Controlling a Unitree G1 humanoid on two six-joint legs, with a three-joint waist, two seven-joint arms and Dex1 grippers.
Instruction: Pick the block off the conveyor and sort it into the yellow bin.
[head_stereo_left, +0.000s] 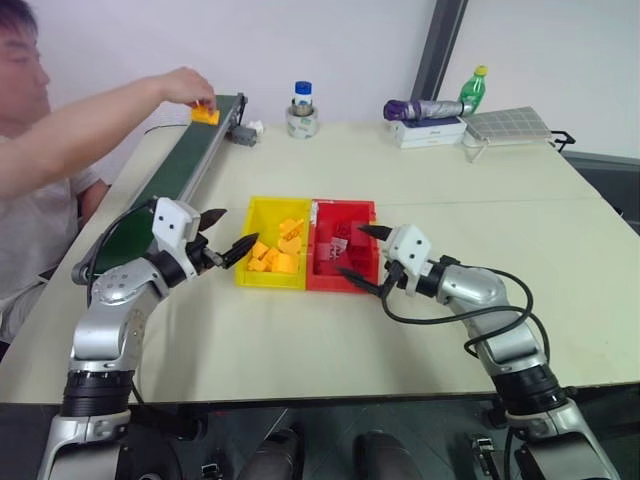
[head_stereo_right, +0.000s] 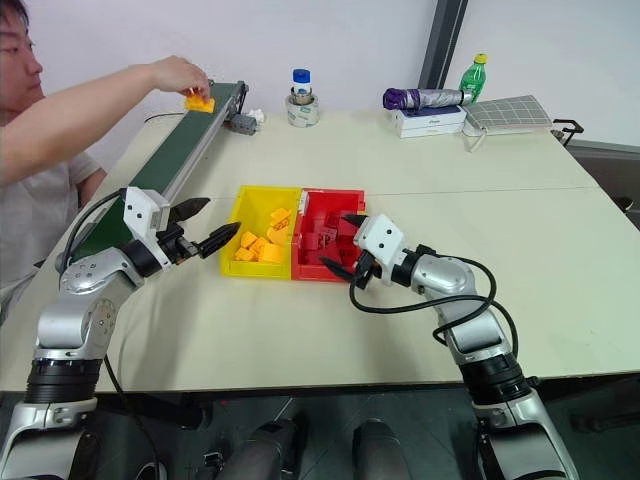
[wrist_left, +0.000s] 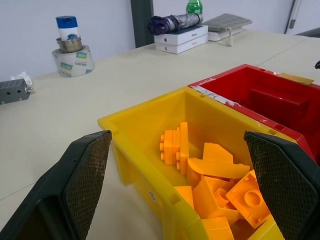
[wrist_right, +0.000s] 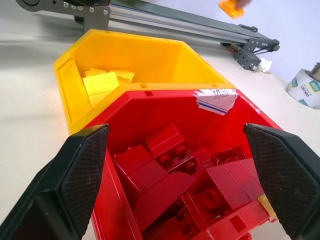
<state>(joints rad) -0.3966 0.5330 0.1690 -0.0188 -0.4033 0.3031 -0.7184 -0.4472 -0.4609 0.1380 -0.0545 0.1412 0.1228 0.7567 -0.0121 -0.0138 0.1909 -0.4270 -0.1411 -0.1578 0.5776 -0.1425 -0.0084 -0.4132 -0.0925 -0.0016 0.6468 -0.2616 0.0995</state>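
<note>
The yellow-orange block (head_stereo_left: 205, 115) is at the far end of the dark-green conveyor (head_stereo_left: 180, 170), under a person's hand (head_stereo_left: 188, 85) that touches it. The yellow bin (head_stereo_left: 262, 212) sits mid-table with several yellow bricks inside, joined to a red bin (head_stereo_left: 345, 210) that holds red bricks. My left gripper (head_stereo_left: 241, 226) hovers open and empty at the yellow bin's left side, pointing at it, between bin and conveyor. My right gripper (head_stereo_left: 349, 249) is open and empty at the red bin's near right corner. In the right wrist view the block (wrist_right: 231, 8) shows beyond the conveyor frame.
A person (head_stereo_left: 40, 180) sits at the table's left, arm stretched over the conveyor. At the back stand a tape roll with a bottle (head_stereo_left: 302, 110), an umbrella on white boxes (head_stereo_left: 425, 110), a green bottle (head_stereo_left: 472, 88) and a grey rack (head_stereo_left: 508, 124).
</note>
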